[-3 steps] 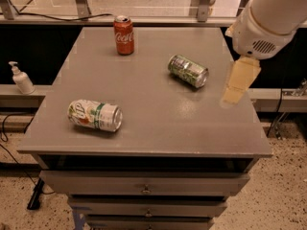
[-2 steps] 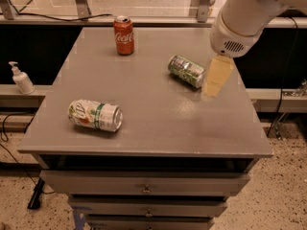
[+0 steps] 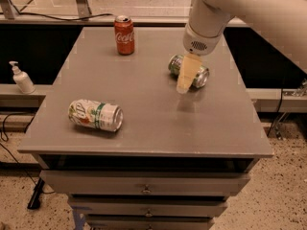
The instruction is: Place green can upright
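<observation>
A light green aluminium drink can is shown lying on its side on the grey table top, in the far right part of the surface. It is set at a slant, with one silver end turned toward the near right and the other toward the far left. Its middle is hidden by the tan gripper, which is held just in front of it; whether the two touch cannot be told.

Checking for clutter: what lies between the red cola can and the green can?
Bare tabletop, in the camera view; the pincer hangs over the green can.
</observation>
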Robot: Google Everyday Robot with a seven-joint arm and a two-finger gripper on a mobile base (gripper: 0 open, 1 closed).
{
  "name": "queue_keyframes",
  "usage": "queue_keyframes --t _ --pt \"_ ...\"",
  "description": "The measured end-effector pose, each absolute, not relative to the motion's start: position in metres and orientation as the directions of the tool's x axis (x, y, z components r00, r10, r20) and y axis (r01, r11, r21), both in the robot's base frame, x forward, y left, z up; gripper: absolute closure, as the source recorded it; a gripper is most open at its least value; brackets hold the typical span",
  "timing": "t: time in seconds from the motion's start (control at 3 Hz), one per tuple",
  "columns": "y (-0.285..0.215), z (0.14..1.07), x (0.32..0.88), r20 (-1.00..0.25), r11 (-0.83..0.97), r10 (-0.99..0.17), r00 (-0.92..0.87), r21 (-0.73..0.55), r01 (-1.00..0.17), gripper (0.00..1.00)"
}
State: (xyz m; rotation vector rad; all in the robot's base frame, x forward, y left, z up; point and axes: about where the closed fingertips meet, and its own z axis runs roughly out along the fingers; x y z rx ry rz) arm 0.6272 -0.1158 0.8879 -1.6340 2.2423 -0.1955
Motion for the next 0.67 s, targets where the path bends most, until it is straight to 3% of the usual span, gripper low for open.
queue_keyframes --t 0.67 --pt "-0.094 0.849 0.665 -0.171 0.387 -0.920 -0.353 -0.248 -0.888 0.00"
